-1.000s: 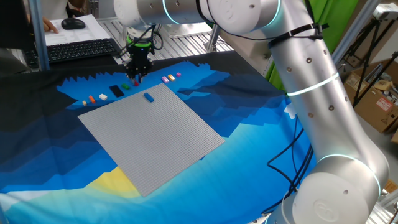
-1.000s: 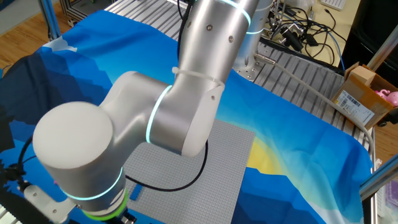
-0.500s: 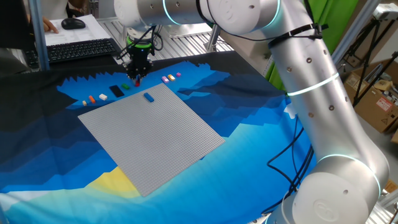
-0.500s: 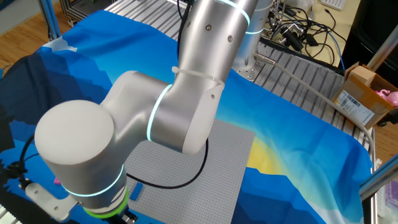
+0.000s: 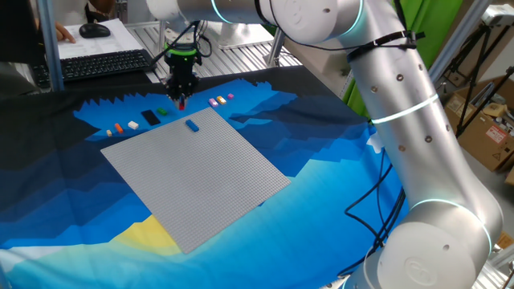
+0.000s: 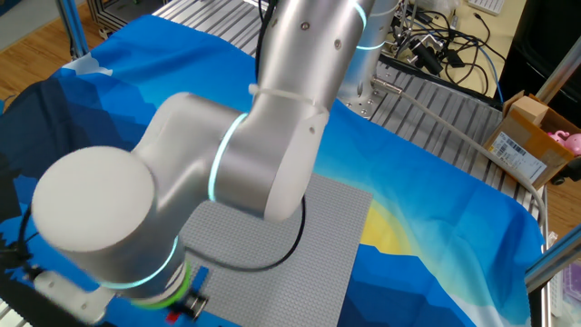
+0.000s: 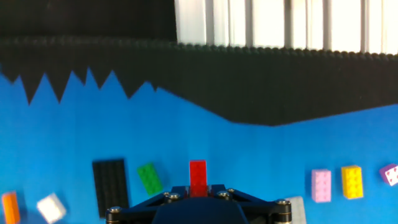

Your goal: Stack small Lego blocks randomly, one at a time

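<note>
Above the far edge of the grey baseplate (image 5: 197,172), the gripper (image 5: 181,101) is clamped on a red Lego block (image 7: 198,177) by a thin end. Any tilt risks misaligned studs on the blue block (image 5: 192,125), or a drop.

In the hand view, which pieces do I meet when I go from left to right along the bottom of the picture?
Orange block → white block → black plate → green block → red block, in the gripper → pink block → yellow block → purple block.
</note>
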`<action>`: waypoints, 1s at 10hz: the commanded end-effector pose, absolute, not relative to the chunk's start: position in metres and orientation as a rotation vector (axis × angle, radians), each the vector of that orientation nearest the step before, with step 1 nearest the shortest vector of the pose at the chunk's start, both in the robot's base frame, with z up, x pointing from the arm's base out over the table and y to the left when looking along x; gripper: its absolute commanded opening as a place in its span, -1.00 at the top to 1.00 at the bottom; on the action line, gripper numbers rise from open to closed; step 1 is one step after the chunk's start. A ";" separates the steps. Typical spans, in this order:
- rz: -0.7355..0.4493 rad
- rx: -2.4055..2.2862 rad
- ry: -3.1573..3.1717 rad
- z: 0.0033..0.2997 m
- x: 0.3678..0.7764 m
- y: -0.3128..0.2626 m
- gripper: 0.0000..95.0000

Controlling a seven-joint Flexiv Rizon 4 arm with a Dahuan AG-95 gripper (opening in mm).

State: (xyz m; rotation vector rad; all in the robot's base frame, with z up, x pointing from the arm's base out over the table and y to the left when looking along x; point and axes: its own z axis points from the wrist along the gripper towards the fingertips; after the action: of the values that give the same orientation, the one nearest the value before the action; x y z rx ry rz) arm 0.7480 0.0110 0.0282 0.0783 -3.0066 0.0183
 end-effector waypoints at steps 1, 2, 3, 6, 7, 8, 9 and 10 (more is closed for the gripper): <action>0.041 0.132 -3.039 0.030 0.727 -0.004 1.00; 0.041 0.136 -3.040 0.030 0.723 -0.008 1.00; 0.042 0.143 -3.042 0.030 0.722 -0.011 1.00; 0.040 0.141 -3.044 0.022 0.706 -0.014 1.00; 0.041 0.138 -3.049 0.018 0.698 -0.015 1.00; 0.042 0.141 -3.051 0.018 0.695 -0.016 1.00; 0.040 0.141 -3.043 0.018 0.695 -0.016 1.00; 0.042 0.137 -3.044 0.018 0.694 -0.016 1.00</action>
State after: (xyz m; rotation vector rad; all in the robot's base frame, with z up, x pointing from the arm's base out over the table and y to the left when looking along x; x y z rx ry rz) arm 0.6913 -0.0167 0.0200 0.1391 -3.0833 0.0576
